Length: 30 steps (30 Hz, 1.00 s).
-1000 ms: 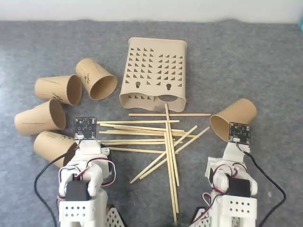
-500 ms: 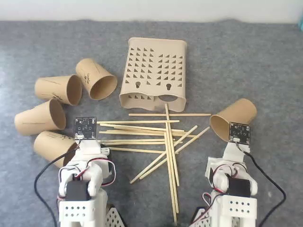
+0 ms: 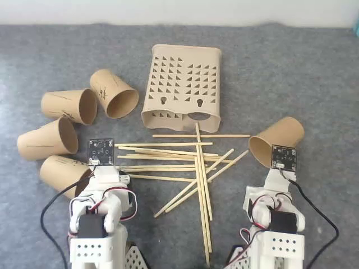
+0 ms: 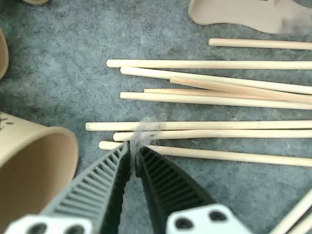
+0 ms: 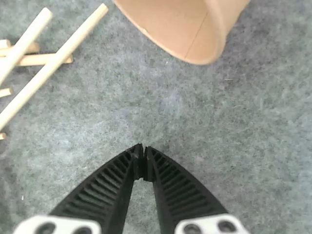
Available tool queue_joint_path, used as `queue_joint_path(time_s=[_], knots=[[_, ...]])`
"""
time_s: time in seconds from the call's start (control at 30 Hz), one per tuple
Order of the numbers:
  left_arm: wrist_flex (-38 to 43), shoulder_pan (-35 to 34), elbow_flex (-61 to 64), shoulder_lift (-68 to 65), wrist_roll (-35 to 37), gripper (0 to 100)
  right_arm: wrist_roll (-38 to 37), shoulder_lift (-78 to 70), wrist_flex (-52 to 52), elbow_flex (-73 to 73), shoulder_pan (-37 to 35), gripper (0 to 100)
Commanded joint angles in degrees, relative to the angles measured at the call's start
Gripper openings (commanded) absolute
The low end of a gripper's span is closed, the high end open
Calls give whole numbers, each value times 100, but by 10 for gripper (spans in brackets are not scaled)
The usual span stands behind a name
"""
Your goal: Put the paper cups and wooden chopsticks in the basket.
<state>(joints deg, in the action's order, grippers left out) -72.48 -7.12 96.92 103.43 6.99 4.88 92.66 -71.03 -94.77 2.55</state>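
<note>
Tan paper cups [image 3: 115, 92] lie sideways beside thin pale wooden chopsticks [image 3: 168, 151] criss-crossed mid-frame below the perforated beige basket [image 3: 182, 84], while left gripper [image 4: 132, 152] and right gripper [image 5: 143, 156] sit pinched closed, empty.

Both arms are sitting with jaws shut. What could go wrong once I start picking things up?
The chopsticks lie crossed in a pile, so lifting one may drag or flick others. The paper cups lie on their sides; a nudge from the left gripper could roll them away.
</note>
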Motion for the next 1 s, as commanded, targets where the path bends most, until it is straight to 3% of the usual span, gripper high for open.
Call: queue_joint_path(time_s=[0.0, 0.43, 0.97], knots=[[0, 26, -40, 97, 26, 12, 62, 31, 22, 53, -13, 8], [0, 378, -40, 97, 26, 12, 62, 31, 22, 53, -13, 8], [-9, 273, -92, 97, 9, 12, 44, 31, 22, 79, 22, 9]])
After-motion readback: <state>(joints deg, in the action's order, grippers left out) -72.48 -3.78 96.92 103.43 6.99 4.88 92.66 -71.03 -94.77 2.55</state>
